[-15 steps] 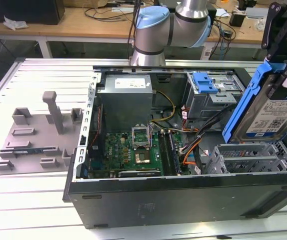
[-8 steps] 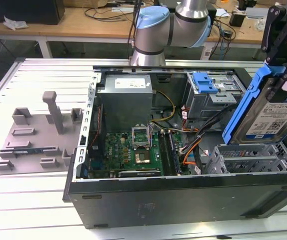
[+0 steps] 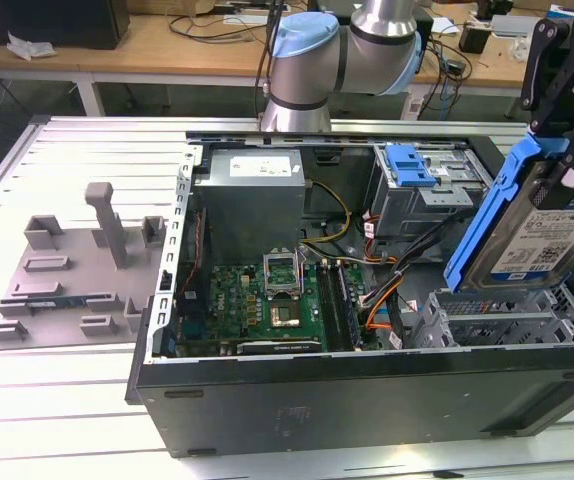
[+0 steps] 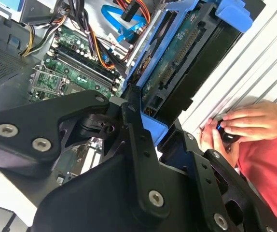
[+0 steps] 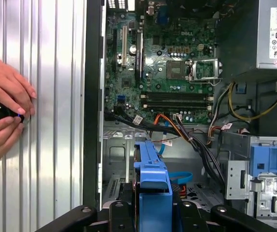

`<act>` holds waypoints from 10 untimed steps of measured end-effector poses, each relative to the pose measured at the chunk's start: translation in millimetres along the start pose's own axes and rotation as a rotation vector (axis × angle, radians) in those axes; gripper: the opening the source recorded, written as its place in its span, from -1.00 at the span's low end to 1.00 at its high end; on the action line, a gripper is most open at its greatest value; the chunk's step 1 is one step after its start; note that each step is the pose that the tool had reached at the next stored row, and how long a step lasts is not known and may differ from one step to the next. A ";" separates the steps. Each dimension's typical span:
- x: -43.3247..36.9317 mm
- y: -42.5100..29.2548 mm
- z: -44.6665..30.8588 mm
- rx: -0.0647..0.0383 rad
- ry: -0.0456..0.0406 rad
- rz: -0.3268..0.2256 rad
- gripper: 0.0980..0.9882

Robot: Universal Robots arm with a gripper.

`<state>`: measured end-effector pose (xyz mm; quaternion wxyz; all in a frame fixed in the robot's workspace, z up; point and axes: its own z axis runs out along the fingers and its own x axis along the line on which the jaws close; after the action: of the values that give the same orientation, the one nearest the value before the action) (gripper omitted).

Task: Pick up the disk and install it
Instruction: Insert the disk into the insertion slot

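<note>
Exterior view: jaws clamped on disk (image 3: 542, 235) top end; disk hangs tilted over drive cage (image 3: 507, 320), exterior view's right. We judge: square blue frame to cage slot first.
Second wrist view: person's hand (image 4: 254, 118) on surface (image 4: 259, 58), near disk; we mind it.
First wrist view: cables (image 5: 186, 137) near disk; we steer clear.

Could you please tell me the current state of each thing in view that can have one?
disk, held up at a tilt, not yet seated.
gripper, shut on the disk's blue frame.
computer case, open, side panel off.
drive cage, empty.
CPU socket, retention frame flipped open.
</note>
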<state>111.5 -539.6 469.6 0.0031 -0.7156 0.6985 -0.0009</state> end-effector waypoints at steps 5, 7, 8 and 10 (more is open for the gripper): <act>1.6 0.0 3.7 0.000 0.0000 -0.003 -0.39; 2.4 -0.2 5.6 0.000 0.0001 -0.005 -0.39; 2.6 -0.2 6.2 0.000 0.0000 -0.005 -0.39; 3.1 -0.5 7.3 0.000 -0.0001 -0.007 -0.39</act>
<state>112.2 -542.7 462.3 0.0031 -0.7180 0.6960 -0.0009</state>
